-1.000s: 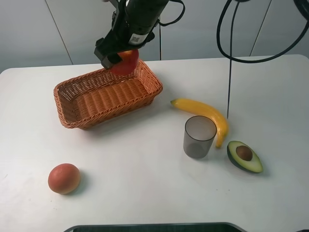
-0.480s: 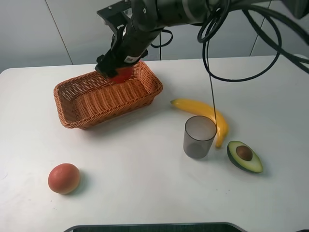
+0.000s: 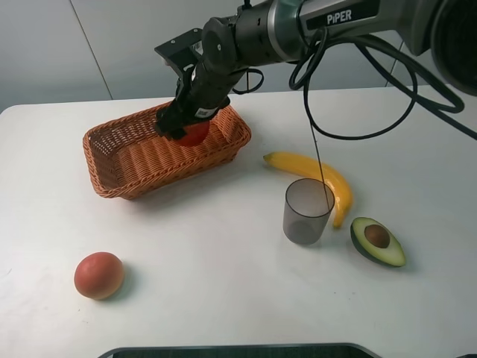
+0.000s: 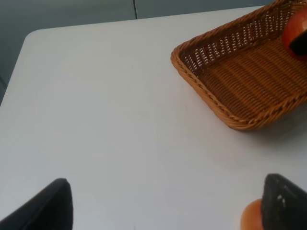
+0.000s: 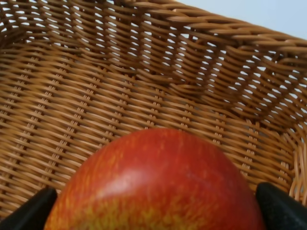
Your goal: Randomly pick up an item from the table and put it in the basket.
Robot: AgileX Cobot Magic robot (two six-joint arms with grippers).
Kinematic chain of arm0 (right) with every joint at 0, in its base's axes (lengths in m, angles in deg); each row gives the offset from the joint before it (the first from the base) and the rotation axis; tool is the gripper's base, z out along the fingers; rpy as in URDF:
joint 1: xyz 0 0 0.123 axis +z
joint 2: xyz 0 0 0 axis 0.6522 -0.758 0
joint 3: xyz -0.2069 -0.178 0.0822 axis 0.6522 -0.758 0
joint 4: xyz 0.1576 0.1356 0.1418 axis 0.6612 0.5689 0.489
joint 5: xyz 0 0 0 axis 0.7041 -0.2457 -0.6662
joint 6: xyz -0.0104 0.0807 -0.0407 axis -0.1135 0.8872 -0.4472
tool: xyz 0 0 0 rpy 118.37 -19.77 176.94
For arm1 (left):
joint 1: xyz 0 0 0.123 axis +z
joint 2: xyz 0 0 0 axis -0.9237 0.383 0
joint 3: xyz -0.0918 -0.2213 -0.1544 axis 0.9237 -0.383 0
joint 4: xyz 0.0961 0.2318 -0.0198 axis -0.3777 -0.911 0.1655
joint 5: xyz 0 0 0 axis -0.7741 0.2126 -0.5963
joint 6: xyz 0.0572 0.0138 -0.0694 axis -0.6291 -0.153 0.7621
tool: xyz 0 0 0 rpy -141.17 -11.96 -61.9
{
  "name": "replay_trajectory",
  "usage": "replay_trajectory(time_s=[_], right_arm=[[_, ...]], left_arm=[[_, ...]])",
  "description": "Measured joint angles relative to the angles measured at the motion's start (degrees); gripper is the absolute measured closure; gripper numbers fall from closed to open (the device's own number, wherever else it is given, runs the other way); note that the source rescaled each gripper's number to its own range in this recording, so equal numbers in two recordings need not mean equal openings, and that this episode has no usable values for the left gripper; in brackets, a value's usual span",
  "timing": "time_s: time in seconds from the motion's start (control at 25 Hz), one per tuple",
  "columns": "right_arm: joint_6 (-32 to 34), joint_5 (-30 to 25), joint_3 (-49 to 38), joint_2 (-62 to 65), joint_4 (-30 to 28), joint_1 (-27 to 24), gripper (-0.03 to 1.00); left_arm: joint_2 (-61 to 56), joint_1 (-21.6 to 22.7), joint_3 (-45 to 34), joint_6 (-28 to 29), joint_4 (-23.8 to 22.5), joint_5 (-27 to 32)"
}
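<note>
Right tool [image 5: 156, 210] clamped on the apple [image 3: 198, 135] inside the far end of the basket [image 3: 112, 165]; left tool [image 4: 166, 205] spread wide above the desk [image 4: 96, 96].

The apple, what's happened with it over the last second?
The right pincer, still shut on the apple, has carried it down from above the far rim of the basket to low inside it; it has not let go. The basket, banana, grey cup, avocado half and orange-brown fruit have not moved.
</note>
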Motion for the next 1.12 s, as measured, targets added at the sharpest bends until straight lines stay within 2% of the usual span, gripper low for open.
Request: replay_trajectory(time_s=[0.08, 0.12, 0.16, 0.2, 0.24, 0.28, 0.32, 0.6, 0.92, 1.12], right_arm=[[0.0, 0.1, 0.0, 0.0, -0.2, 0.0, 0.9], [0.0, 0.1, 0.0, 0.0, -0.3, 0.0, 0.84], [0.1, 0.1, 0.0, 0.0, -0.3, 0.0, 0.59], [0.1, 0.1, 0.0, 0.0, -0.3, 0.0, 0.26], [0.1, 0.2, 0.0, 0.0, -0.3, 0.0, 0.12], [0.1, 0.4, 0.0, 0.0, -0.3, 0.0, 0.03], [0.1, 0.5, 0.0, 0.0, -0.3, 0.0, -0.01], [0.2, -0.8, 0.0, 0.6, -0.3, 0.0, -0.03], [4.8, -10.4, -0.6, 7.1, -0.3, -1.2, -0.03], [7.9, -15.3, -6.6, 14.0, 0.0, -5.8, -0.03]], left_arm=[[0.0, 0.0, 0.0, 0.0, 0.0, 0.0], [0.0, 0.0, 0.0, 0.0, 0.0, 0.0], [0.0, 0.0, 0.0, 0.0, 0.0, 0.0], [0.0, 0.0, 0.0, 0.0, 0.0, 0.0], [0.0, 0.0, 0.0, 0.0, 0.0, 0.0], [0.0, 0.0, 0.0, 0.0, 0.0, 0.0], [0.0, 0.0, 0.0, 0.0, 0.0, 0.0], [0.0, 0.0, 0.0, 0.0, 0.0, 0.0], [0.0, 0.0, 0.0, 0.0, 0.0, 0.0], [0.0, 0.0, 0.0, 0.0, 0.0, 0.0]])
